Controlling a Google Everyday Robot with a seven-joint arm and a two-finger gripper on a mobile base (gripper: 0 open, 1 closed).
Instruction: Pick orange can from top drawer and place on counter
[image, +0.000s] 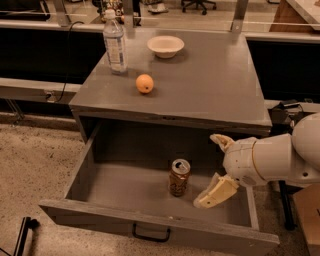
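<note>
The orange can (178, 178) stands upright on the floor of the open top drawer (125, 187), a little right of its middle. My gripper (205, 170) is inside the drawer, just right of the can and apart from it. It is open and empty: one cream finger (216, 192) reaches down to the left beside the can, the other finger (221, 141) sits higher up. The counter (210, 80) lies above and behind the drawer.
On the counter stand a water bottle (115, 43) at the back left, a white bowl (165, 46) at the back middle and a round orange fruit (144, 83) near the front left. The drawer's front panel has a dark handle (151, 233). The robot's arm (280, 160) fills the right side.
</note>
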